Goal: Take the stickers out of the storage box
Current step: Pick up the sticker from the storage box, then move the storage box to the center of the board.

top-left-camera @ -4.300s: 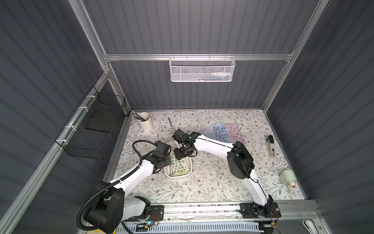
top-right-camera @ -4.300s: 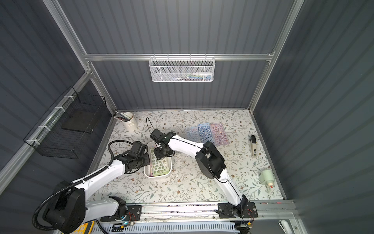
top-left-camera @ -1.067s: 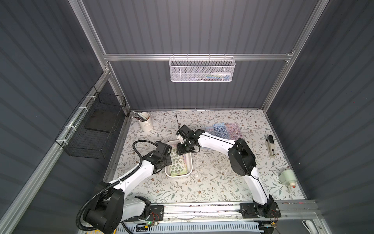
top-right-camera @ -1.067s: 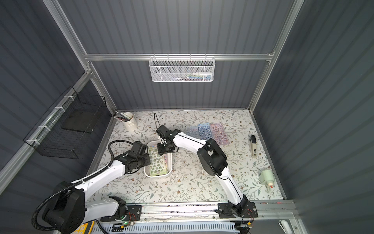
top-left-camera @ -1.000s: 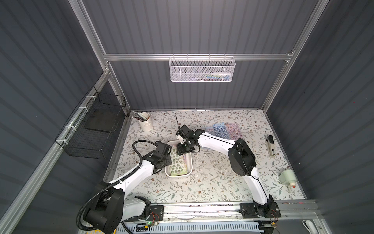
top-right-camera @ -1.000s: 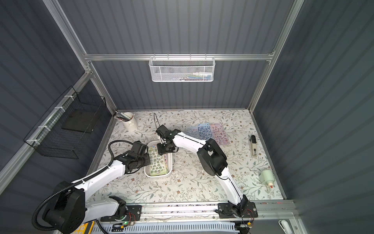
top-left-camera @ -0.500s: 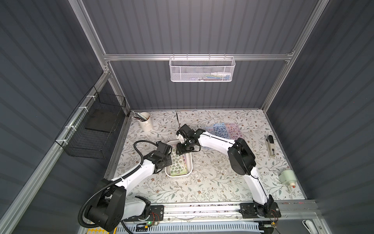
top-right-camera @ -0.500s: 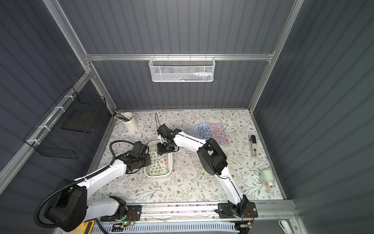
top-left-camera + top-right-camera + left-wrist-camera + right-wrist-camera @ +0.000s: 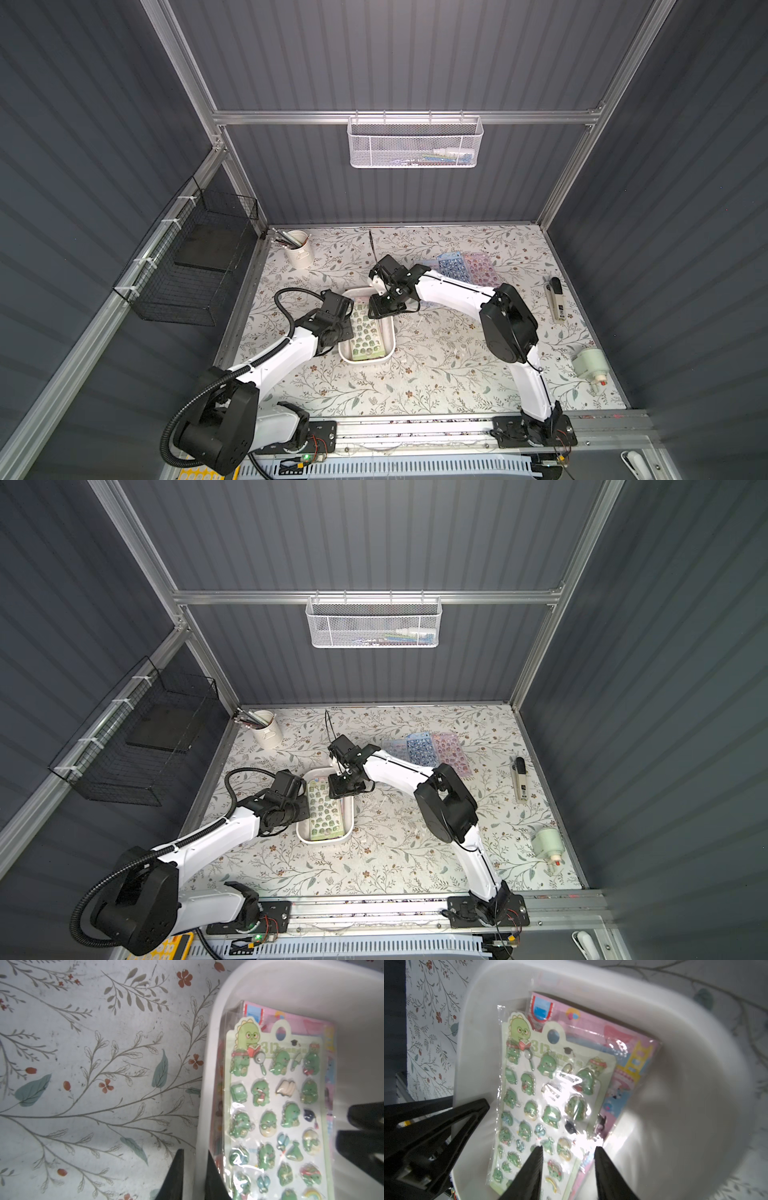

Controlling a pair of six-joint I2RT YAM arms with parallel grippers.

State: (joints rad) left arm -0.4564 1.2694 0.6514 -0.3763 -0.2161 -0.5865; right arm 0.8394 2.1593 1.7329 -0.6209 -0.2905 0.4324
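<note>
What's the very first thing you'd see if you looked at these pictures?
A green dinosaur sticker sheet lying on top in the white storage box, mid-table. The left gripper pinches the box's wall, and the open right gripper hangs over the sheet.

One storage box (image 9: 365, 360). Two sticker sheets (image 9: 276, 1105) show inside it, one green sheet (image 9: 529, 1093) and one pink sheet (image 9: 623, 1053); three more sticker sheets (image 9: 419, 748) lie side by side on the counter (image 9: 395, 854). Two grippers: the left gripper (image 9: 194, 1153) and the right gripper (image 9: 569, 1150). Two baskets: one white mesh basket (image 9: 415, 145), one black wire basket (image 9: 191, 270). One cup (image 9: 300, 255), one black-and-white tool (image 9: 556, 301), one pale round gadget (image 9: 587, 363).
</note>
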